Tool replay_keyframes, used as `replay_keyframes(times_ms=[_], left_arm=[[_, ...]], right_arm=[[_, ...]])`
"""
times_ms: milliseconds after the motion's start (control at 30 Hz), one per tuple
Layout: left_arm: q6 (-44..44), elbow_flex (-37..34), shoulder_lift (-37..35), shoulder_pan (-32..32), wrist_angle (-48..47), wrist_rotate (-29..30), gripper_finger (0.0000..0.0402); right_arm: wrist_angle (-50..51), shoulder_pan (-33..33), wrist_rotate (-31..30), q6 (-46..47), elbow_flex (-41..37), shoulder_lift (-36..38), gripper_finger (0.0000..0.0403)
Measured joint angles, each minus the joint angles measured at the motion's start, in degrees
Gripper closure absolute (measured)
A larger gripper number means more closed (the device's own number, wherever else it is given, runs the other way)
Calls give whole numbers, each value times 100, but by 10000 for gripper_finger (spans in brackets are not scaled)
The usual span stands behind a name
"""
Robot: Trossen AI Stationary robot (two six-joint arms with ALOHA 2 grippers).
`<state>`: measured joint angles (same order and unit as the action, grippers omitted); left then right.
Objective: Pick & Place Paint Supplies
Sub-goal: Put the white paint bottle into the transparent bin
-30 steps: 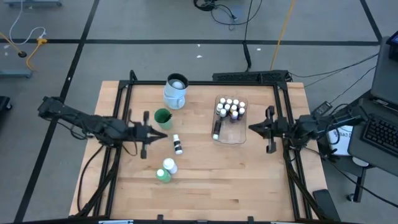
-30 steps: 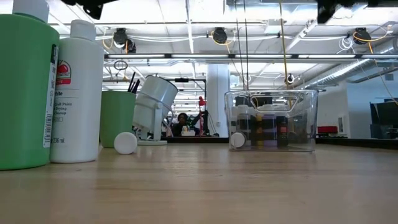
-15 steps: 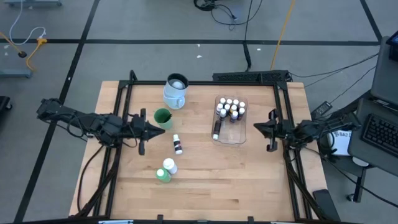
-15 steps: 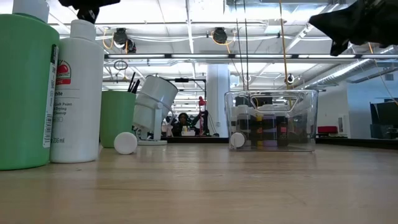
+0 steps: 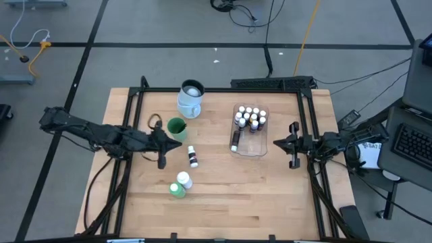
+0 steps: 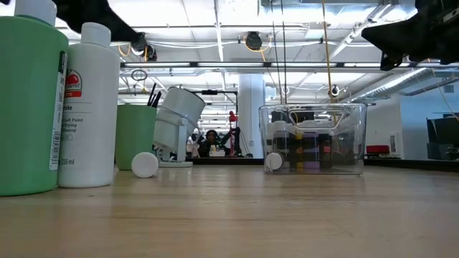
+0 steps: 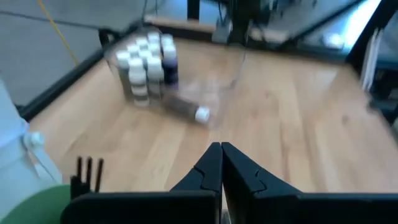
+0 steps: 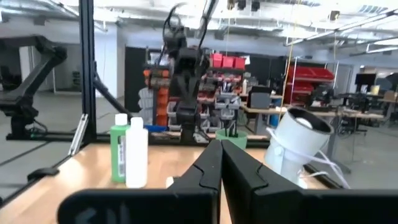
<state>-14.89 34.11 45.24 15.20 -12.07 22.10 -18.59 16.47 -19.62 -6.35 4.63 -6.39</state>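
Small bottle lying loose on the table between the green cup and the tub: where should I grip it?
Grip the small bottle across its dark body, coming straight down; it lies on its side, clear of the green cup and clear tub. The shut left gripper is nearest.

Left pincer (image 5: 167, 143) closed; right pincer (image 5: 278, 143) closed, both raised.

label text on the white bottle
the white bottle (image 6: 87, 107) carries a label with a red emblem over small print; the word "white" and roughly "236 ml" can be made out, the other lines are too small to read, and the green bottle (image 6: 29, 107) beside it shows only a barcode strip
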Motion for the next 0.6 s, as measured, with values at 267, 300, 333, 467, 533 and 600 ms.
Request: replay_keyframes(times_ms=[267,300,333,467,533,600], left_arm=[[193,525,945,-587,-1044,-798,388],[239,667,1062,-685,-1335,-883,388],[283,819,1187,-781,-1591,-928,386],[814,1396,1656,-1097,-2169,-1080,379],[1305,1679,1916,-1162,-2344,-1241,376],[1745,2010,2213,-1225,-2604,-1341,376]], right_arm=[[-42,-1,-136,-38,-51,-2,403],[-42,-1,-135,-39,-53,-2,403],[-42,-2,-135,-39,-54,-2,403],[-35,-2,-133,-61,-58,-2,403],[1,-1,-133,-74,-62,-2,403],[14,0,-131,-74,-62,-2,403]])
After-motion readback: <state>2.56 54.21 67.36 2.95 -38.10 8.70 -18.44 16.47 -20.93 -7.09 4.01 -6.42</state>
